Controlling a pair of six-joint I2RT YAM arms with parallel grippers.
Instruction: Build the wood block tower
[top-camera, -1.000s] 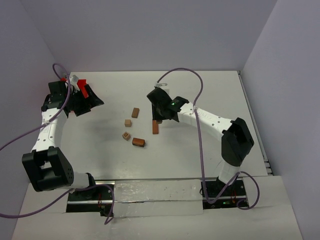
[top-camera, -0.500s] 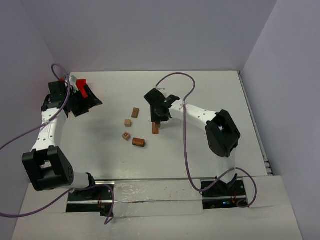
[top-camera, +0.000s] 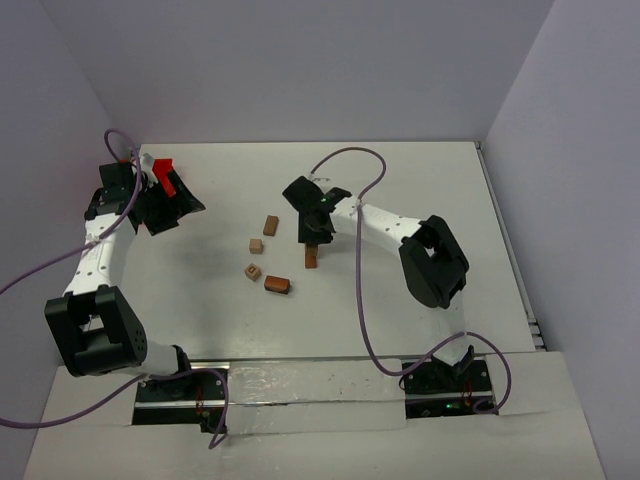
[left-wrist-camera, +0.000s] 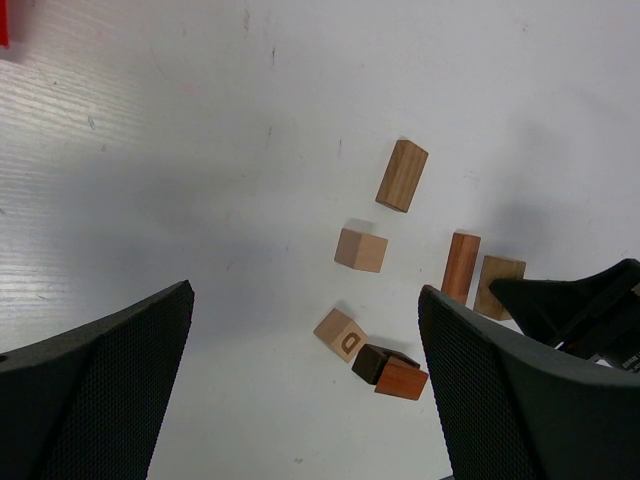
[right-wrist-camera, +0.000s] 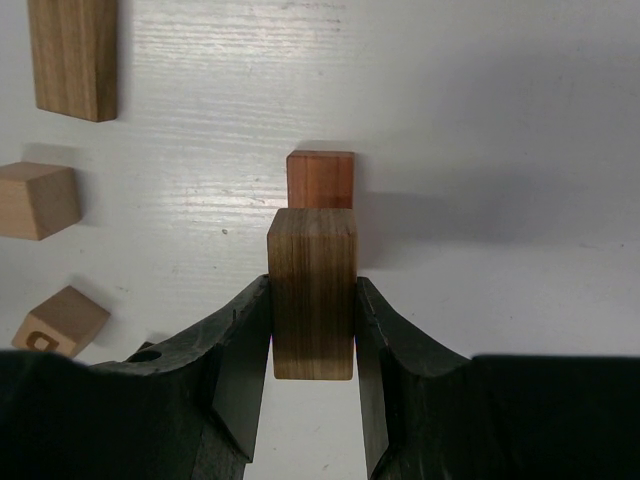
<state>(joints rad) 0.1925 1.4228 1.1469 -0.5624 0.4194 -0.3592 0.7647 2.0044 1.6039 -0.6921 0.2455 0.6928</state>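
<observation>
Right tool (right-wrist-camera: 312, 300) pinches a brown wooden cuboid (right-wrist-camera: 311, 262) just beside a reddish block (right-wrist-camera: 320, 180); left tool (left-wrist-camera: 305, 295) gapes.

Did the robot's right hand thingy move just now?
Yes. The right gripper, shut on a brown block, moved down, closer to the table.

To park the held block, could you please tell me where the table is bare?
Bare table lies far right, past the right gripper, and near, below the dark-and-red block. Crowded among the loose blocks at centre.
</observation>
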